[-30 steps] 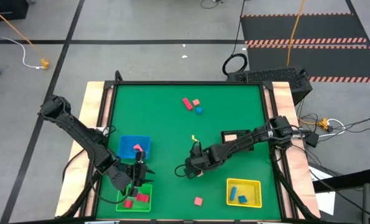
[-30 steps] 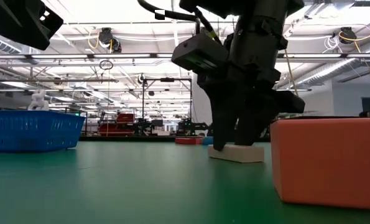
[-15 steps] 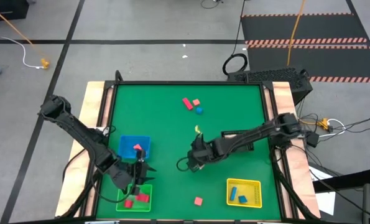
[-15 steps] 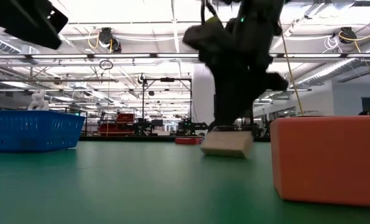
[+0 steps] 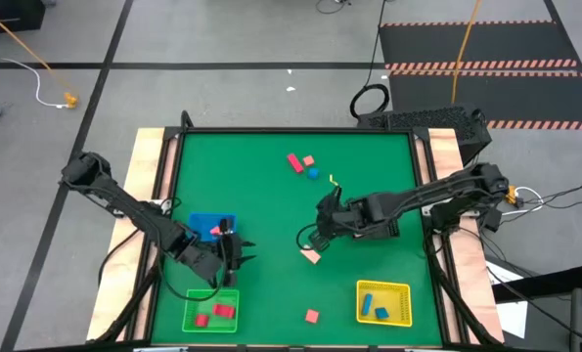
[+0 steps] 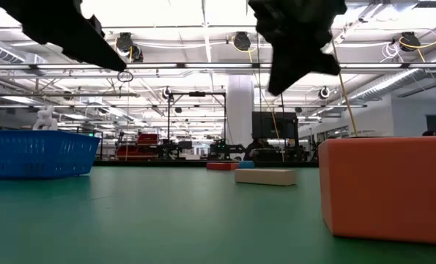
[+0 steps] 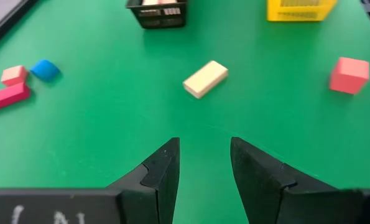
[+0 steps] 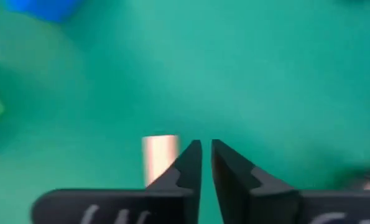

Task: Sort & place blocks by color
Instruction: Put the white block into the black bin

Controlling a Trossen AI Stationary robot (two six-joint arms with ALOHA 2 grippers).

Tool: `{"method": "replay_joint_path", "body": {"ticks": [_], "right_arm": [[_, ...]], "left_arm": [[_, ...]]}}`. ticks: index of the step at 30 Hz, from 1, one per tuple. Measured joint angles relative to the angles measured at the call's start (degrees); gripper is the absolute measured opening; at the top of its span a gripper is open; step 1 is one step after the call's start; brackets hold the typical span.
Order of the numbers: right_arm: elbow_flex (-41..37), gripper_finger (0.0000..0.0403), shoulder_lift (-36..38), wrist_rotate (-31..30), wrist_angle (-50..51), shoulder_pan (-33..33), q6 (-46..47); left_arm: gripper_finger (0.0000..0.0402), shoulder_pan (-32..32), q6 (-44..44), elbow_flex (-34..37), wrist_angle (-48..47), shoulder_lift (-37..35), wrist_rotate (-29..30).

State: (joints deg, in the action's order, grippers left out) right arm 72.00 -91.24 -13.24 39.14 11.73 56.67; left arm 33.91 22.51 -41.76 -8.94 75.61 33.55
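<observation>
Now the cream block (image 5: 312,255) lies just beside the closed, empty right gripper (image 5: 319,238).

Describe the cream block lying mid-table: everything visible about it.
The cream block is a short, plain rectangular bar, pale tan, matte and solid-looking. It lies flat on the green table, apart from the other blocks and all trays. Nothing touches it: the right gripper hangs above and beside it, shut and empty.
</observation>
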Motion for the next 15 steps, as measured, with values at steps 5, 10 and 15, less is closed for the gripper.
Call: {"method": "replay_joint_path", "body": {"ticks": [5,10,15], "right_arm": [[-7.36,0.0097,0.01,4.52,-17.99,0.43,-2.14],[-14.62,0.0181,0.04,5.95,-30.16,0.92,-0.3],[-19.86,0.0252,-0.3,5.77,-36.44,2.14,1.65]], "left_arm": [[0.0145,-1.92,-1.07,0.0,-0.02,0.0,-0.05],[0.0145,-2.43,-1.24,0.0,-0.45,0.0,-0.07],[0.0145,-2.4,-2.27,0.0,-1.8,0.0,-0.09]]}}
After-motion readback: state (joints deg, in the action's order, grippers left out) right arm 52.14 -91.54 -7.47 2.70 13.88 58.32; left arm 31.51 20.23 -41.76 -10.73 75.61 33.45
